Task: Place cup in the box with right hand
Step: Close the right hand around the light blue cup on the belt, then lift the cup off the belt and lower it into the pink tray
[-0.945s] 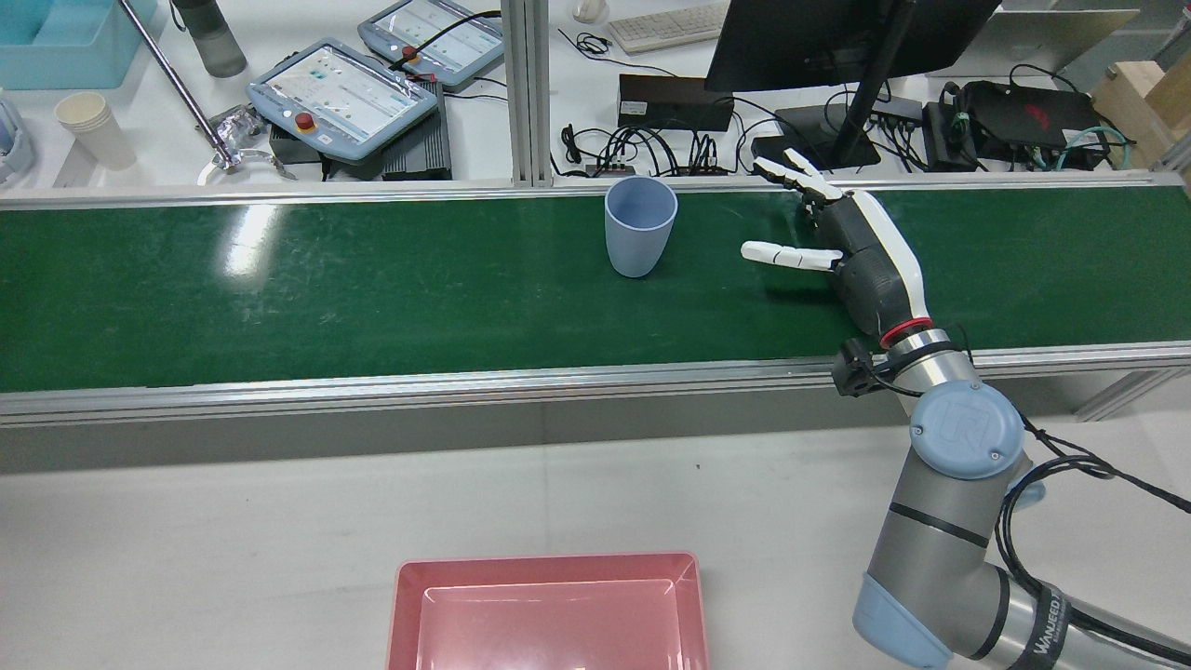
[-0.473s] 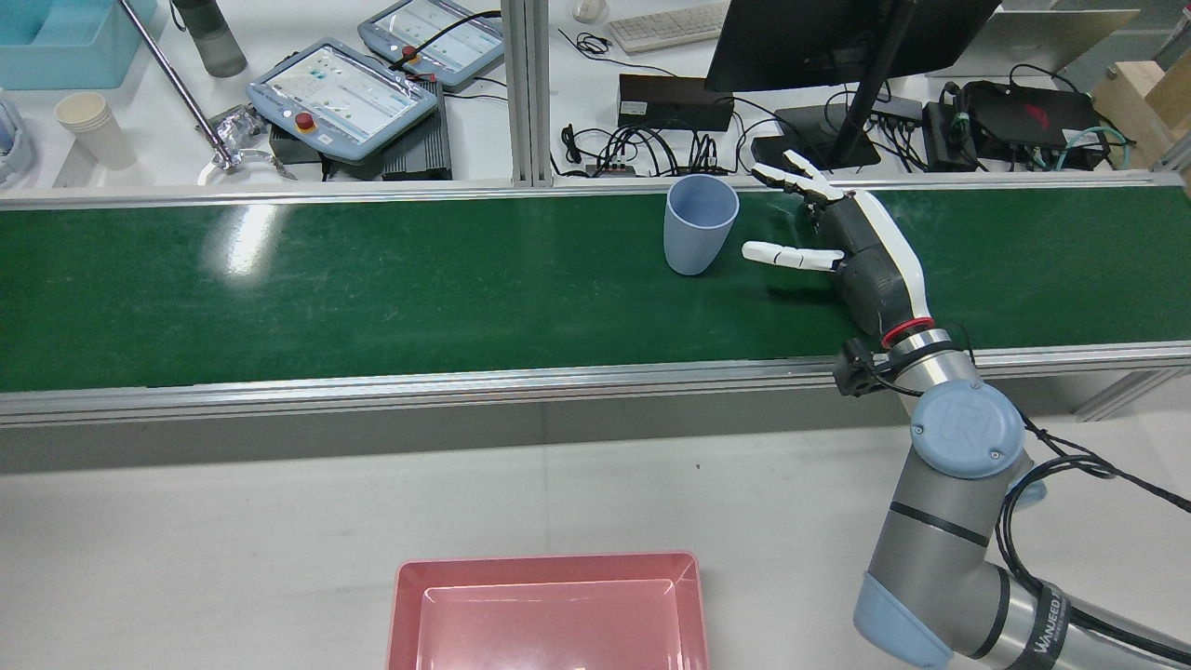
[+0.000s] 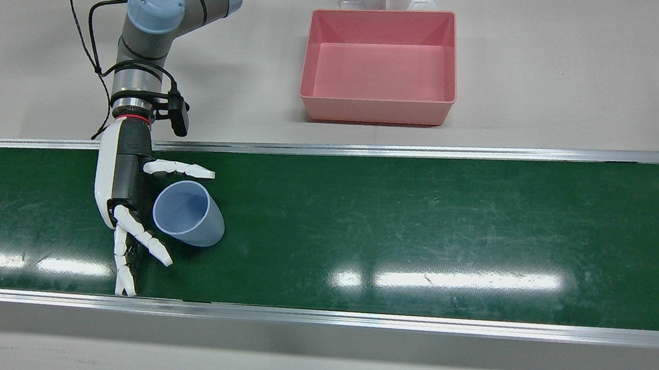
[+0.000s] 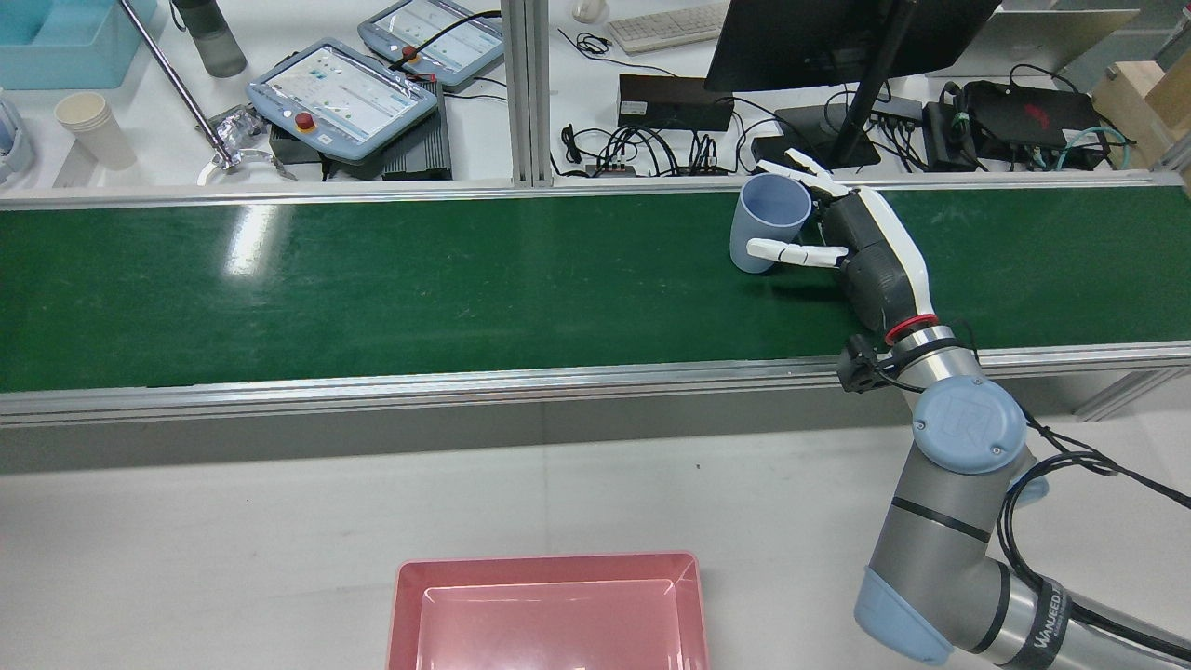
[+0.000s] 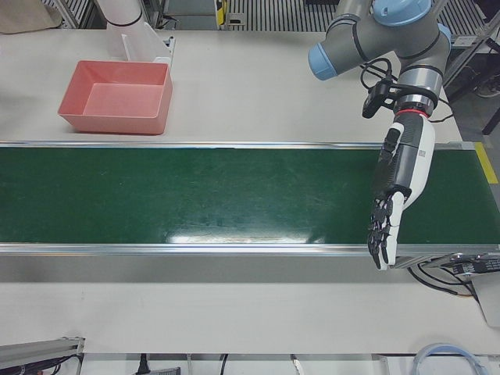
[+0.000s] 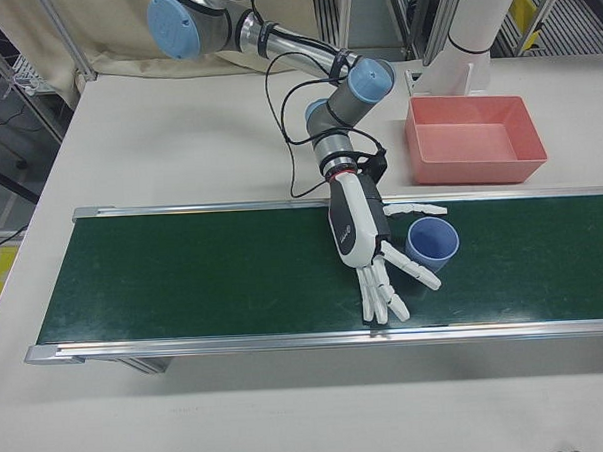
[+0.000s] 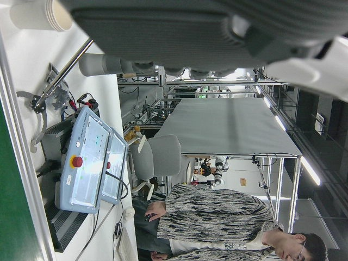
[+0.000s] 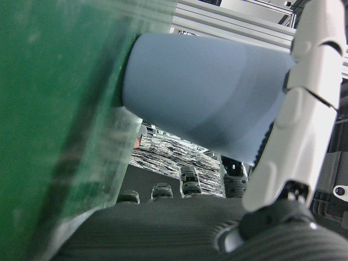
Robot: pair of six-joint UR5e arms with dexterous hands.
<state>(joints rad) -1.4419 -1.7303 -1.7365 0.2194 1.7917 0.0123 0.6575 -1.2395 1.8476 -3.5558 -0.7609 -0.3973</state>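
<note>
Green conveyor belt carries the blue cup into our right robot hand, fingers spread, ungrasped; late closure risks tipping it.

Robotics lab: green conveyor belt, teach pendants, monitor.
</note>
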